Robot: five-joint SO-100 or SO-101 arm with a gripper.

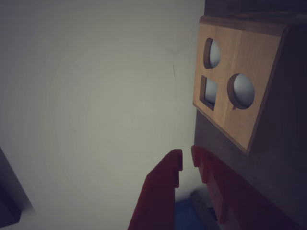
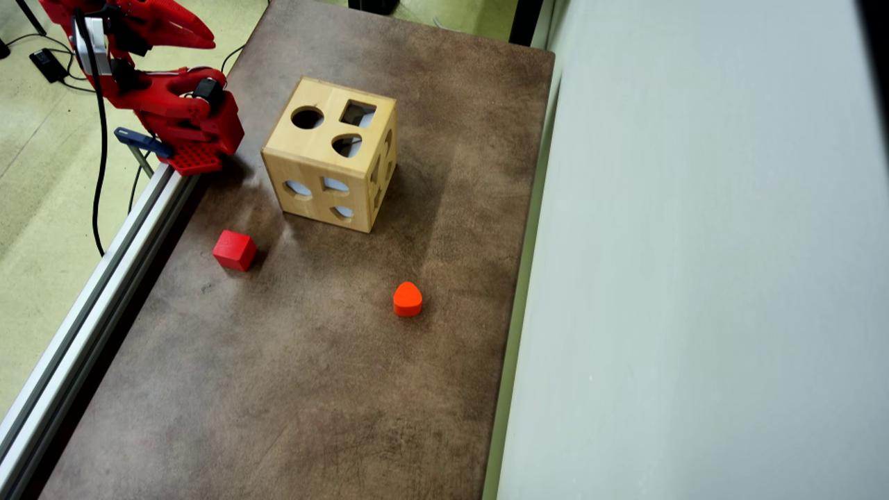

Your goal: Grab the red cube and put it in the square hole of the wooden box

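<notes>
The red cube [image 2: 235,250] lies on the brown table, in front of and left of the wooden box [image 2: 326,163] in the overhead view. The square hole [image 2: 358,113] is on the box's top face, beside a round hole and a teardrop hole. My gripper [image 2: 208,38] is raised at the top left, folded back over the arm's base, well away from the cube. In the wrist view the gripper [image 1: 187,159] has only a narrow slit between its red fingertips and holds nothing. The box [image 1: 249,52] and its square hole [image 1: 208,92] appear at the upper right; the cube is out of this view.
An orange-red rounded block [image 2: 408,298] sits right of the cube, toward the table's [image 2: 292,389] right side. An aluminium rail [image 2: 104,278] runs along the left edge. A pale wall [image 2: 694,278] borders the right. The arm's base [image 2: 198,149] is clamped near the box.
</notes>
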